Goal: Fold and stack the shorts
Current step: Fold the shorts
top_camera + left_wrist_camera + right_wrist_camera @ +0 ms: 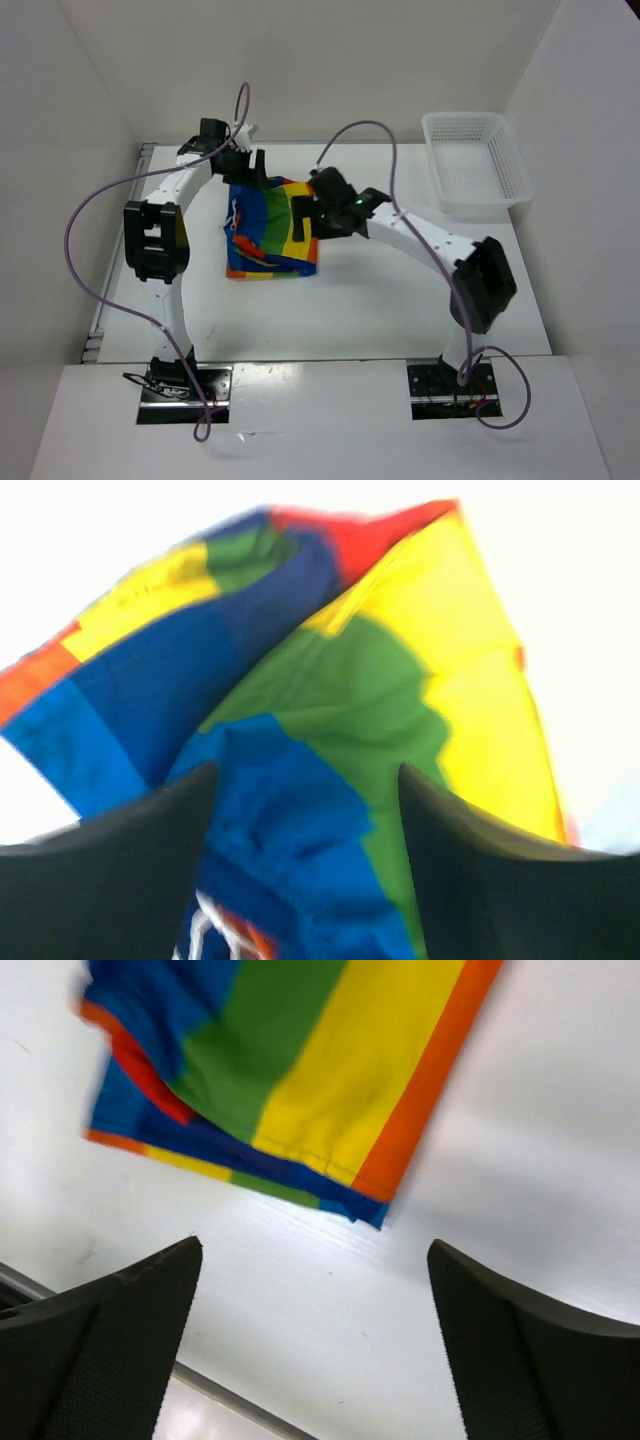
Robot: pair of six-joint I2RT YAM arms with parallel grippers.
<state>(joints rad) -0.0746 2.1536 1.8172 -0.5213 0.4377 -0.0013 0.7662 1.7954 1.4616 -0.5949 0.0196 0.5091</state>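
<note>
As right hand (315, 1250) gapes, shorts (300, 1060) just beyond, seemingly untouched.

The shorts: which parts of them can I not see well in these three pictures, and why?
- Top external view: the right gripper covers the right edge of the shorts.
- Left wrist view: blurred; the bottom edge cuts off the drawstring, and whether the left gripper touches the fabric is unclear.
- Right wrist view: the top edge cuts off most of the shorts.

A robot lab test cell. White panels (320, 60) box in the table (380, 310); purple cables (68, 240) trail from arm bases (183, 382) at bottom.
</note>
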